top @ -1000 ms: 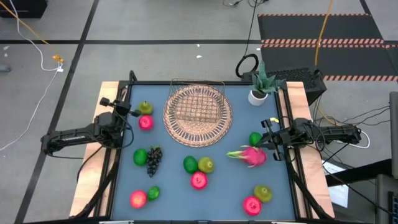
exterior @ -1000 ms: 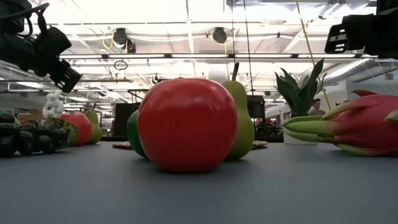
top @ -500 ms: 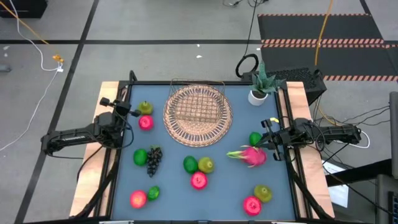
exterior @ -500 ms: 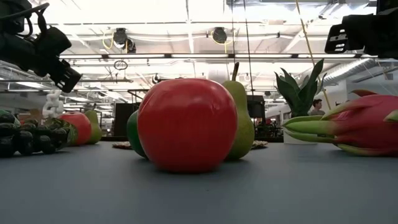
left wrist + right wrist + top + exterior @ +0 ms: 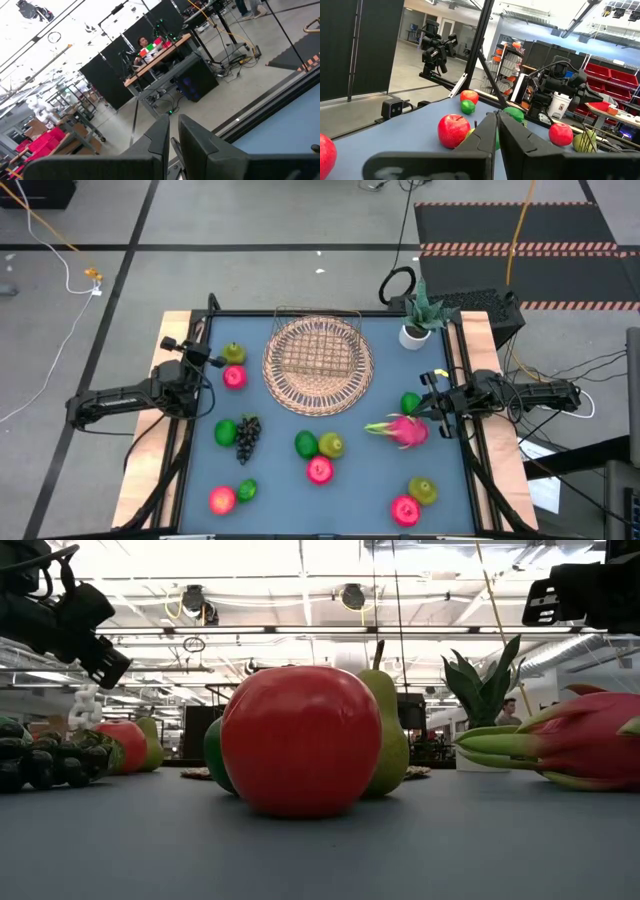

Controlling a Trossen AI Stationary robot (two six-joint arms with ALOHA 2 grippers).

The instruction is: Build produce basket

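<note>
The tan wicker basket [image 5: 318, 365] sits on its base at the far middle of the blue table. Toy produce lies scattered on the mat: the pink dragon fruit [image 5: 403, 430], the dark grape bunch [image 5: 247, 437], a red apple [image 5: 319, 470] close to the low camera [image 5: 300, 740], limes and pears. My left gripper [image 5: 213, 361] [image 5: 172, 137] hovers slightly open at the table's left edge, beside a red apple [image 5: 235, 377]. My right gripper [image 5: 426, 409] [image 5: 497, 127] hovers shut at the right edge, just above the dragon fruit and a lime [image 5: 411, 403]. Neither holds anything.
A small white pot with a green plant [image 5: 415, 330] stands at the far right corner. A raised black frame [image 5: 470, 450] borders the mat. More apples, a pear and a lime lie along the near edge [image 5: 405, 509] [image 5: 222, 500]. Bare mat lies between the fruit groups.
</note>
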